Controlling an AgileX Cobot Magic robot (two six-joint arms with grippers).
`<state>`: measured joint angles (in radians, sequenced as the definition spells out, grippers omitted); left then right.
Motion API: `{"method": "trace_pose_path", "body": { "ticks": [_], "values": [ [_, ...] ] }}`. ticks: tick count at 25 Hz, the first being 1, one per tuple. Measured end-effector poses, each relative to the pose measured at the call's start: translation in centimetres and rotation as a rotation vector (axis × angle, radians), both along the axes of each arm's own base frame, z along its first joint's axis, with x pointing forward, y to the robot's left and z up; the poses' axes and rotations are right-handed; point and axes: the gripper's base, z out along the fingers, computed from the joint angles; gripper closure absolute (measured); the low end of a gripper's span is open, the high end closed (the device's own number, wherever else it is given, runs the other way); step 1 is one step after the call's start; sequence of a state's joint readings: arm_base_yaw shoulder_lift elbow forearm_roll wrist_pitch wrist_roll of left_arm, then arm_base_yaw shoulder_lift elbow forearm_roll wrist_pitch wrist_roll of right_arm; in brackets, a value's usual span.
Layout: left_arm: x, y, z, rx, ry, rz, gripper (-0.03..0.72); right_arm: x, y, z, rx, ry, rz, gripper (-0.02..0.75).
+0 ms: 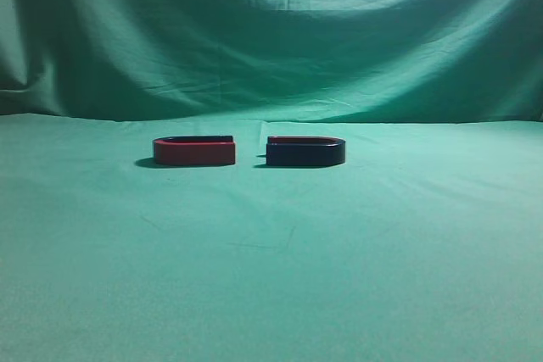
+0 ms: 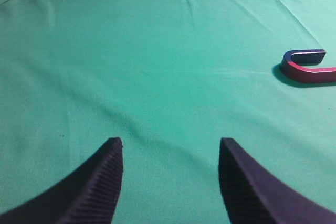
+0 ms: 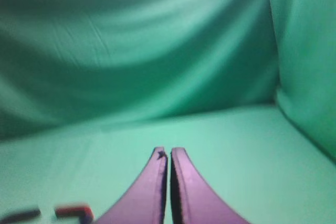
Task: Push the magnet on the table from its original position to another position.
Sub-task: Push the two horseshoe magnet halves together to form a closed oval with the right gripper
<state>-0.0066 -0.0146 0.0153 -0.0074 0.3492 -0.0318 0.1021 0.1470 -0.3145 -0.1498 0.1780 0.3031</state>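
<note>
The magnet (image 1: 305,152) is a low, dark navy U shape with a thin red top rim. It lies on the green cloth table (image 1: 271,277), right of centre, with its open end facing left. Neither arm shows in the exterior view. My left gripper (image 2: 170,142) is open and empty, low over bare cloth. My right gripper (image 3: 169,153) is shut and empty, and points toward the backdrop. In the right wrist view, blurred dark (image 3: 21,215) and red (image 3: 73,212) shapes sit at the bottom left. I cannot tell which magnet each one is.
An equal-sized red U-shaped magnet (image 1: 193,152) lies just left of the navy one, with a small gap between their open ends. It also shows at the right edge of the left wrist view (image 2: 310,67). Green cloth backdrop (image 1: 271,31) rises behind the table.
</note>
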Motion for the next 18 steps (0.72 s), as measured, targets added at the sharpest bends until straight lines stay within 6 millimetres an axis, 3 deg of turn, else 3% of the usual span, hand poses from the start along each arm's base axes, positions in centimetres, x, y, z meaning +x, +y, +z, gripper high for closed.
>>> {"method": "trace_pose_path", "body": {
  "ticks": [8,14,18],
  "values": [
    [0.0,0.0,0.0,0.000,0.000,0.000,0.316,5.6,0.5,2.4,0.009,0.632,-0.024,0.738],
    [0.0,0.0,0.0,0.000,0.000,0.000,0.316,9.3,1.7,3.4,-0.225,0.844,0.145,0.738],
    [0.0,0.0,0.0,0.000,0.000,0.000,0.316,11.2,2.8,3.6,-0.231,0.904,0.263,0.738]
  ]
}}
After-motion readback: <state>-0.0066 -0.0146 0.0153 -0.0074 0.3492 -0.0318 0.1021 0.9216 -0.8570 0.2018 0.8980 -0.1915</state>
